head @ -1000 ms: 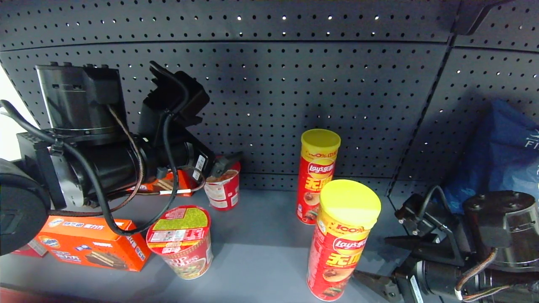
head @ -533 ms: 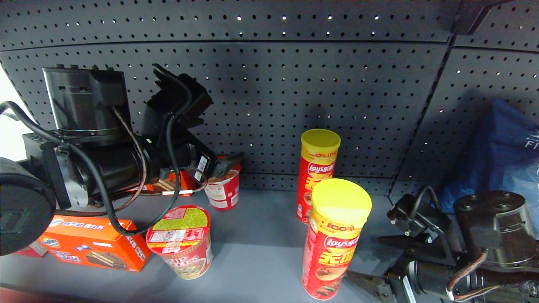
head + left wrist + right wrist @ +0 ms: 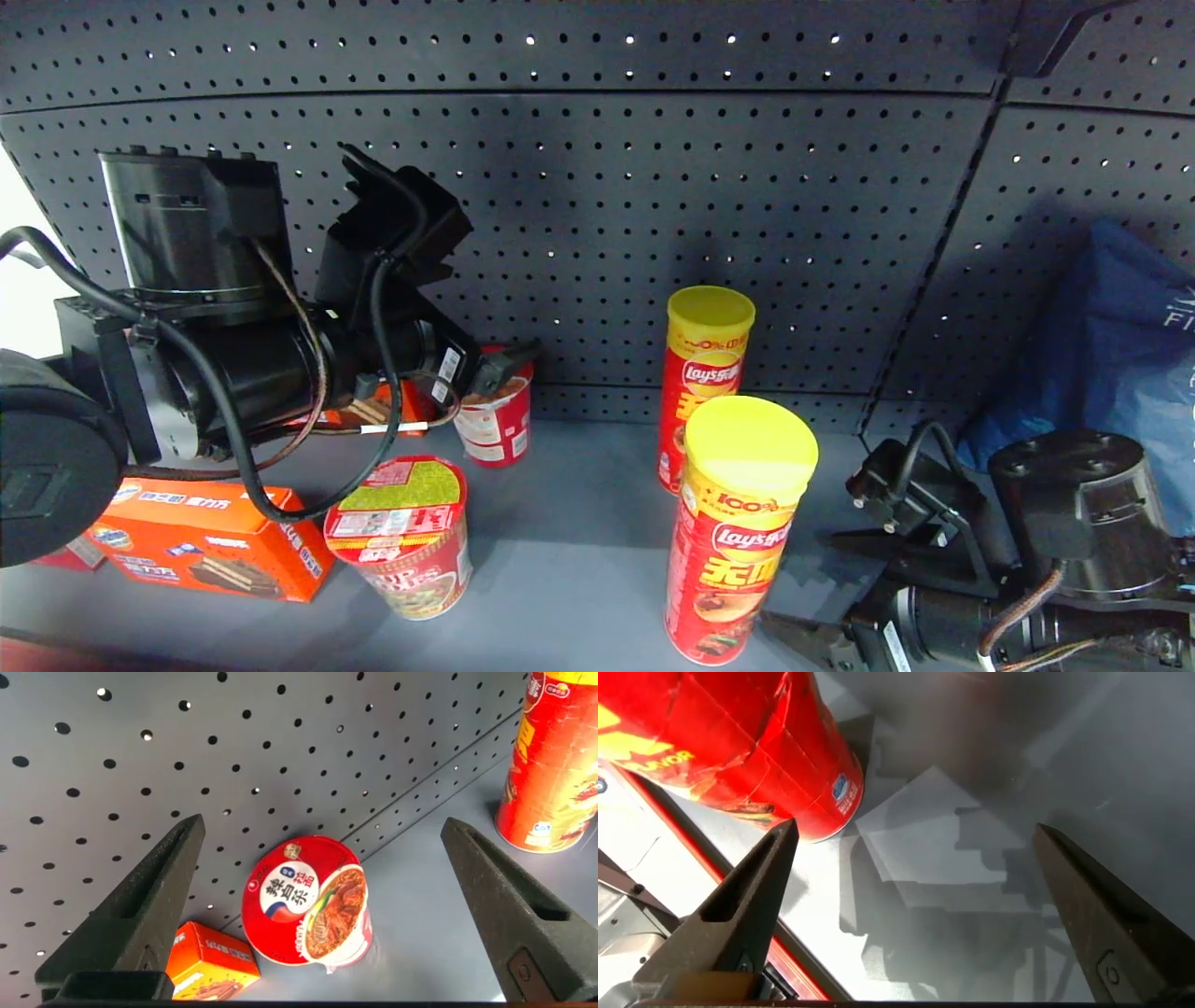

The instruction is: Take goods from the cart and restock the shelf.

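A red chip can with a yellow lid point(image 3: 738, 532) stands at the front of the grey shelf point(image 3: 579, 551). A second, identical can point(image 3: 705, 373) stands behind it by the pegboard. My right gripper point(image 3: 798, 579) is low at the front can's right side, open; in the right wrist view the can's base point(image 3: 757, 756) sits just beyond one finger of the right gripper point(image 3: 915, 829), not between the two. My left gripper point(image 3: 499, 366) hovers open over a small red noodle cup point(image 3: 495, 425). The left wrist view shows that cup point(image 3: 308, 901) beyond the spread left gripper point(image 3: 322, 826).
A larger noodle cup point(image 3: 401, 537) and an orange biscuit box point(image 3: 205, 546) stand at the front left. Another orange box point(image 3: 210, 961) lies beside the small cup. A blue bag point(image 3: 1111, 345) fills the bay at the right, past a pegboard divider.
The front chip can has shifted left. My right arm has moved left and lower with it. The left arm has edged slightly right.
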Motion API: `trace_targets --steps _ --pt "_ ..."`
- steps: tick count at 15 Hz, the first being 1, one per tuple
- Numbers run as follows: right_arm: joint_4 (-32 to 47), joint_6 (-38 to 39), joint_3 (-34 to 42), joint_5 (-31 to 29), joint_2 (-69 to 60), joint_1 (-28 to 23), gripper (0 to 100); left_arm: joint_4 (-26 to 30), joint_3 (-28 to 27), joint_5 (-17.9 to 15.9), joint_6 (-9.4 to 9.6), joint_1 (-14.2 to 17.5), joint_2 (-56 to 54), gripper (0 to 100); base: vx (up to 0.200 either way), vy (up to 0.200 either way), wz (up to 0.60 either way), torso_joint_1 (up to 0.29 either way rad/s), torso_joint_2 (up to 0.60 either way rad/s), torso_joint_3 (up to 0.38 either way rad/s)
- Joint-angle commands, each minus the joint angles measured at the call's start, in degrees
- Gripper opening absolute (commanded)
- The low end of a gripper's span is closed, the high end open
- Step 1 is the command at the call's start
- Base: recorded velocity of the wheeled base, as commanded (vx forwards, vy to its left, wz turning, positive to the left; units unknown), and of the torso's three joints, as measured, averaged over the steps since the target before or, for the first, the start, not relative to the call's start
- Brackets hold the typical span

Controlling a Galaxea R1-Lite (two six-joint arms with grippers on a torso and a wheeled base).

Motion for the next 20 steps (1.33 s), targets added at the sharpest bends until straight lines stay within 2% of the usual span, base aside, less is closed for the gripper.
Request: trace_targets --steps 1,8,15,20 --pt "-0.02 -0.02 0.09 0.07 0.18 0.07 100 -0.01 0.08 0.01 -0.02 0.00 0.13 100 0.000 0.000 0.00 0.000 0.00 0.000" --pt "-0.02 -0.02 -0.09 -0.02 0.35 0.15 100 -0.01 0.16 0.01 -0.02 0.00 0.13 100 0.000 0.000 0.00 0.000 0.00 0.000" --pt "-0.28 0.07 -1.94 -0.19 -1.06 -2.57 100 -0.01 0.25 0.01 -0.02 0.00 0.13 100 0.000 0.000 0.00 0.000 0.00 0.000" --pt "-0.37 0.07 -3.08 -0.02 0.61 -2.48 100 -0.01 0.43 0.01 -0.02 0.00 0.04 100 0.000 0.000 0.00 0.000 0.00 0.000"
